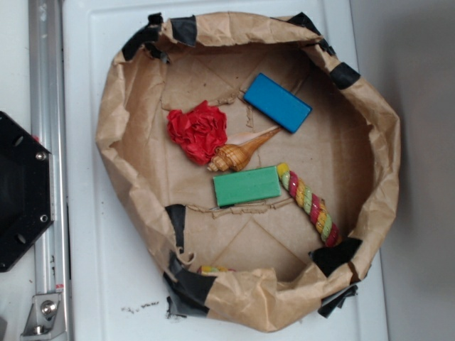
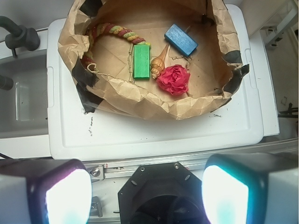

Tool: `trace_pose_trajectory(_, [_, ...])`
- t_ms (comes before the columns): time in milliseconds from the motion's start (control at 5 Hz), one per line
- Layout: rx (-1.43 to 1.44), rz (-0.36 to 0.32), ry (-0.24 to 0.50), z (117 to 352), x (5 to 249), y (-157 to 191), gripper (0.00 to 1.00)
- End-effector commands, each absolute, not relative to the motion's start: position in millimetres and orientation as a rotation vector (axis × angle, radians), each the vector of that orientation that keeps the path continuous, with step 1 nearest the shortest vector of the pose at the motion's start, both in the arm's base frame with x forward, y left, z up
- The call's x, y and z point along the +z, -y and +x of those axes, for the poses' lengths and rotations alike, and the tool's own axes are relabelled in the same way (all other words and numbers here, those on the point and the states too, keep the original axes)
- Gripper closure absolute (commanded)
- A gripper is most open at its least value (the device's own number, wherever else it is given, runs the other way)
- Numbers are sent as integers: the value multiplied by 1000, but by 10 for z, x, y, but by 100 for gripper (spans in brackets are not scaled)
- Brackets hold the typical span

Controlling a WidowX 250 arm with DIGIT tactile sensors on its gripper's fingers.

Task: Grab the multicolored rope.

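Brown paper walls ring the whole workspace, and they worry me most. My gripper (image 2: pixel 140 186) sits wide open and empty at the bottom of the wrist view, well apart from the paper basket (image 1: pixel 114 121). The multicolored rope (image 1: pixel 309 202) lies diagonally at the lower right of the exterior frame, one end touching the green block (image 1: pixel 247 186), the other close under the crumpled wall and black tape (image 1: pixel 334 254). I judge a careless descent could snag a finger on that rim, or pinch the block together with the rope. The seashell (image 1: pixel 238 153) and red paper flower (image 1: pixel 197 130) lie just beyond the block, so overshoot could nudge them.
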State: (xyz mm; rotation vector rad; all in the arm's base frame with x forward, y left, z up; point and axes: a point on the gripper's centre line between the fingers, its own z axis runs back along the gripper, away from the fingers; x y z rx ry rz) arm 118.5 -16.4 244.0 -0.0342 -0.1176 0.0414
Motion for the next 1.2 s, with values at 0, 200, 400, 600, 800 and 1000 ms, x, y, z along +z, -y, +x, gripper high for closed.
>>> trace_pose_trajectory(0, [41, -34, 118, 1185, 2440, 164, 0])
trace_pose_trajectory(200, [-159, -147, 167, 1685, 2079, 164, 0])
trace_pose_trajectory(400, [-302, -84, 192, 2194, 1740, 275, 0])
trace_pose_trajectory(600, [-382, 12, 143, 2678, 1271, 292, 0])
trace_pose_trajectory(800, [-392, 140, 143, 3187, 1004, 362, 0])
trace_pose_trajectory(1000, [-474, 167, 131, 3317, 790, 581, 0])
